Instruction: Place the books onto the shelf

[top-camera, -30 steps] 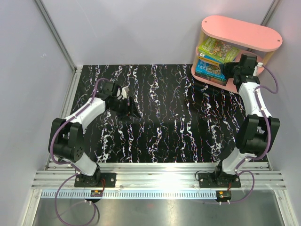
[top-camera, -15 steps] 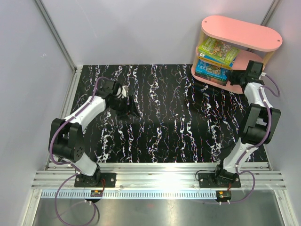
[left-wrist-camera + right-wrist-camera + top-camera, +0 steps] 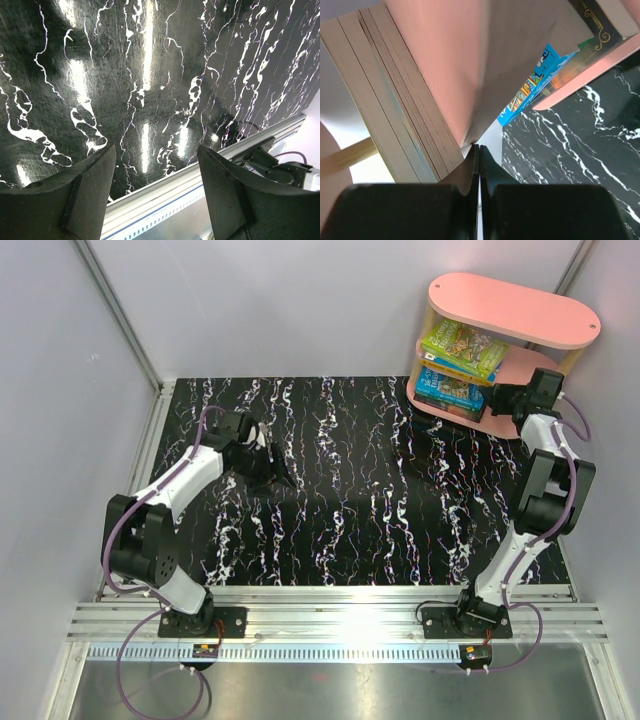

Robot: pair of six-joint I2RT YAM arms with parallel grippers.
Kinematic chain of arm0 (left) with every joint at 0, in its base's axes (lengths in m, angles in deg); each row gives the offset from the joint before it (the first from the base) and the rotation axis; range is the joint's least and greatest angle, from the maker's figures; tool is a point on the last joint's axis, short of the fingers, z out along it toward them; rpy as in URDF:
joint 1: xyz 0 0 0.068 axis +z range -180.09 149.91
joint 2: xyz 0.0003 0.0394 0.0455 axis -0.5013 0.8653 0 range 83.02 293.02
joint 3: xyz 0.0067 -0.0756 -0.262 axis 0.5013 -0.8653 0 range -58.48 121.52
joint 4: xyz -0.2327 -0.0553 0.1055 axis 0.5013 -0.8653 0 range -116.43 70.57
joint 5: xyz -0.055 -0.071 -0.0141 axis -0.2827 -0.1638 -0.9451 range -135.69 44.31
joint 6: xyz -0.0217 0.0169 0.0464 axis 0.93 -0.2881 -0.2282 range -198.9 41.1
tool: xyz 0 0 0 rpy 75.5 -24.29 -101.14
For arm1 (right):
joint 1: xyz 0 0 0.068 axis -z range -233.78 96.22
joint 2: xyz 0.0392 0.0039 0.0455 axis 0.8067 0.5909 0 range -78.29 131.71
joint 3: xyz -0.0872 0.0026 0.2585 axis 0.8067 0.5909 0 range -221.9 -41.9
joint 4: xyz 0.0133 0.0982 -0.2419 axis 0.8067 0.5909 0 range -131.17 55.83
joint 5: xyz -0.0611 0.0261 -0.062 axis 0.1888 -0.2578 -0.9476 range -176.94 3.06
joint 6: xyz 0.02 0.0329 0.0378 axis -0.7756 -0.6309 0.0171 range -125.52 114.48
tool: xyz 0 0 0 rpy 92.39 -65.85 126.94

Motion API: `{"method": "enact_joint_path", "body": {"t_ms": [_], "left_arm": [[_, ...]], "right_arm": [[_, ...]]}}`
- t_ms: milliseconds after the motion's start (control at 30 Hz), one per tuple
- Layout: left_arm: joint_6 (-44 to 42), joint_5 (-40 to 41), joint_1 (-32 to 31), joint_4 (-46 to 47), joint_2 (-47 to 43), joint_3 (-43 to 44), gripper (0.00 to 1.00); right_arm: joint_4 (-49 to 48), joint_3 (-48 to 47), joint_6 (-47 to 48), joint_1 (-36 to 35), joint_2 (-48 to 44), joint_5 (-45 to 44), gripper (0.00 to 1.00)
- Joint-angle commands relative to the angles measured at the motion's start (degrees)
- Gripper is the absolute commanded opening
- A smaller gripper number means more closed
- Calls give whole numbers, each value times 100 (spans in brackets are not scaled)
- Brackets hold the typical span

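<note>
The pink shelf (image 3: 515, 308) stands at the table's far right corner. A yellow-green book (image 3: 462, 348) lies on its middle tier and a blue book (image 3: 447, 388) on its lowest tier. My right gripper (image 3: 495, 398) is shut with nothing in it, pointing left at the lowest tier beside the blue book. In the right wrist view its tips (image 3: 479, 146) touch the low corner of a pink board (image 3: 450, 55), with stacked page edges (image 3: 385, 105) to the left and a blue book (image 3: 530, 90) beyond. My left gripper (image 3: 279, 477) hangs open over the table, holding nothing (image 3: 157, 150).
The black marbled table (image 3: 340, 480) spreads between the arms. An aluminium rail (image 3: 165, 200) runs along its near edge. Grey walls close in the left, back and right sides. A dark cover with gold trim (image 3: 594, 20) shows on the shelf.
My right wrist has swung to the right and down, so the shut gripper now points left at the shelf's lowest tier. The left arm has hardly moved.
</note>
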Motion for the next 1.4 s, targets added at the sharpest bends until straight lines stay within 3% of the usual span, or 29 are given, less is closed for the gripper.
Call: {"method": "enact_joint_path", "body": {"t_ms": [0,233,367,400,500,633,800,933,1100,1367], "left_arm": [[145,113,-16,116,-285,-30,69],[154,183,-25,28,-232,84,69],[189,604,-8,1,-704,322,68],[206,727,1,28,-829,444,70],[154,850,54,-95,-1093,751,76],[-100,1262,194,-507,-1313,937,84],[-145,2412,309,-701,-1638,876,82],[-101,2687,291,-553,-1682,744,82],[-5,2161,107,-70,-1717,332,81],[-4,2187,72,19,-1823,41,81]], "right_arm": [[-479,-256,-149,110,58,411,0],[-199,1042,307,101,-984,754,3],[495,2096,932,93,-1996,799,58],[557,2265,985,84,-2216,781,80],[934,2468,1336,-48,-2867,702,100],[1592,2276,1984,-74,-3534,666,100],[2411,1573,2996,-188,-4229,422,100],[2982,1194,3919,-364,-4897,70,100],[3115,1545,3903,-549,-5451,-520,100],[3106,2073,4228,-575,-5778,-731,100]]}}
